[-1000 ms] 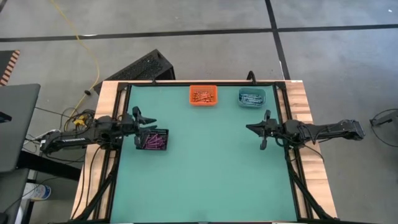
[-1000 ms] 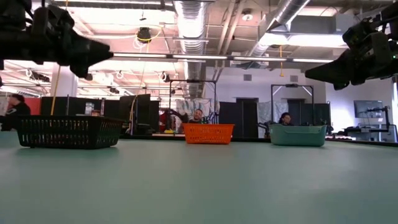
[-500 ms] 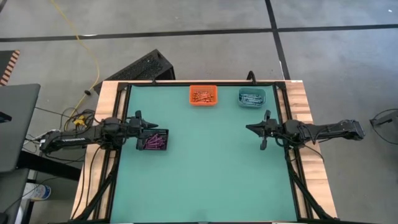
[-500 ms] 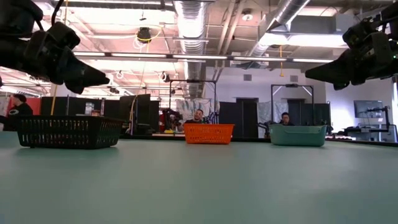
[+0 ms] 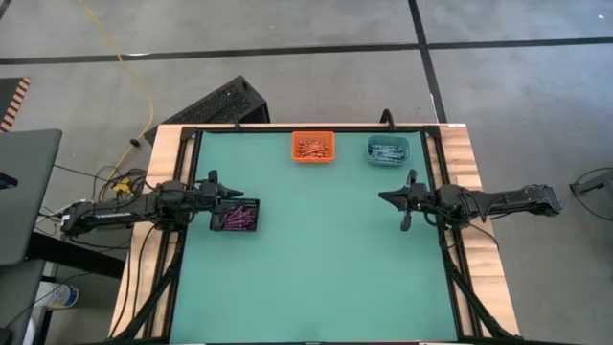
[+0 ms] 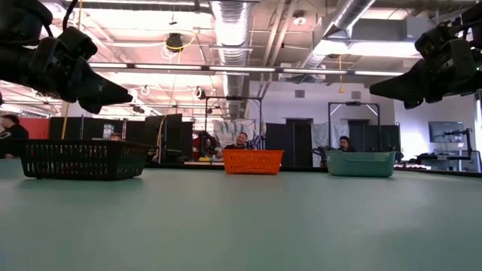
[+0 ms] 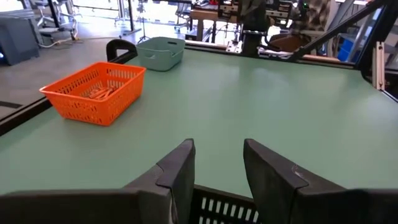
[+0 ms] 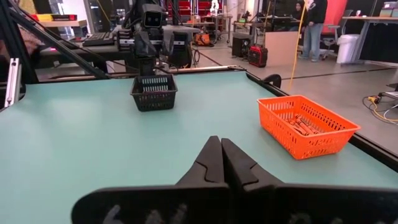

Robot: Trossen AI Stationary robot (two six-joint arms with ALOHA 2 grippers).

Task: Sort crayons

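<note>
We find the left gripper, jaws spread and empty, lowered since a second ago over the black bin holding purple crayons; right gripper shut; bench bare, so sorting looks complete.

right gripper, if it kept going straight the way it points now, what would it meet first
Probably the black basket with the left gripper above it, straight ahead; the right gripper sits raised, so it might pass over.
</note>
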